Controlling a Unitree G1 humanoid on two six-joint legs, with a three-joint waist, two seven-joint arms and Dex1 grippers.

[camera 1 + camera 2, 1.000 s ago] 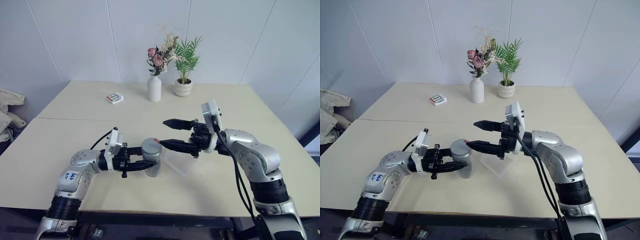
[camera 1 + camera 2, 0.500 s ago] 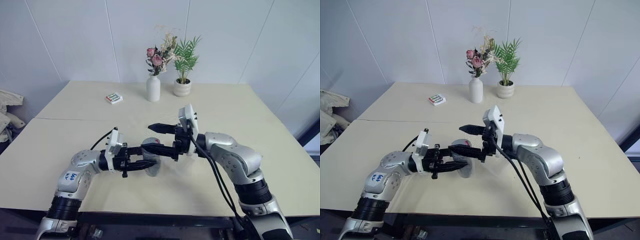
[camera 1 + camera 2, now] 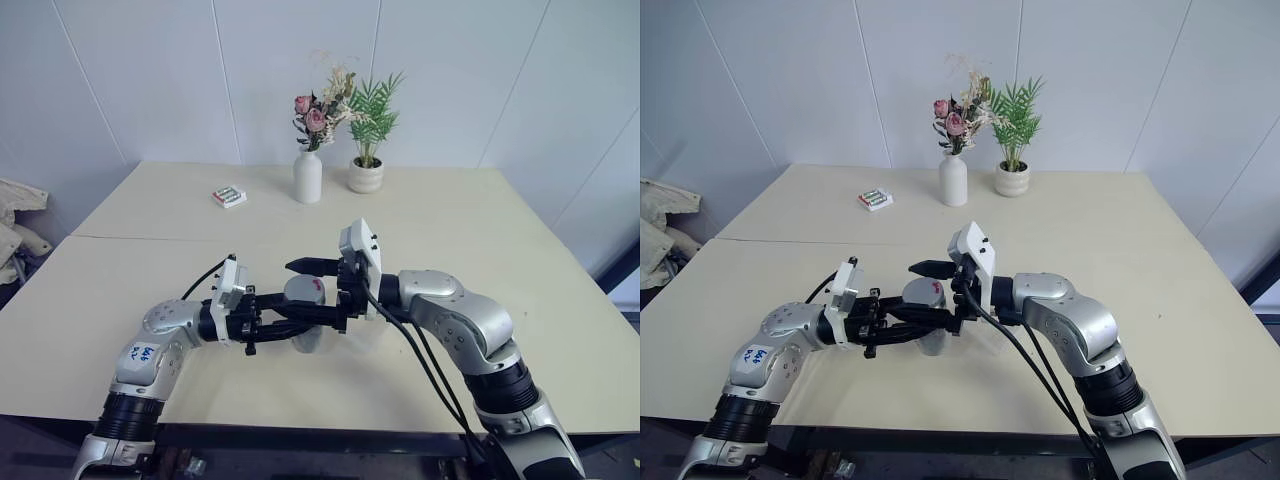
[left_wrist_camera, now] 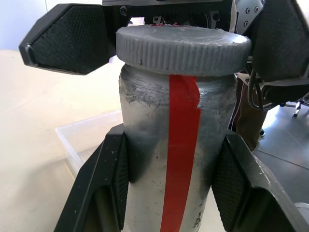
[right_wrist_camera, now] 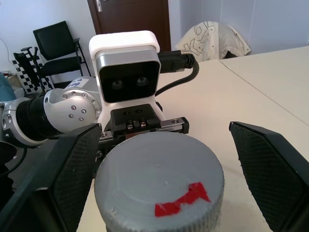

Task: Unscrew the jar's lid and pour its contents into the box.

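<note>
The jar (image 4: 178, 159), silvery-grey with a red stripe, stands upright with my left gripper (image 3: 288, 326) shut on its body. Its grey lid (image 5: 159, 188), with a red mark on top, sits on the jar. My right gripper (image 3: 306, 292) is open and points level towards the left arm. Its fingers (image 5: 72, 169) stand on either side of the lid, with gaps between pads and rim. The translucent box (image 4: 82, 137) lies on the table to the right of the jar, mostly hidden under the right arm in the eye views.
At the table's far side stand a white flower vase (image 3: 307, 177) and a potted plant (image 3: 366, 176). A small green-and-white pack (image 3: 229, 196) lies to their left. A bundle of cloth (image 3: 15, 215) sits beyond the table's left edge.
My right gripper has moved left to the jar, and its open fingers now flank the lid. The left gripper and the jar have stayed in place.
</note>
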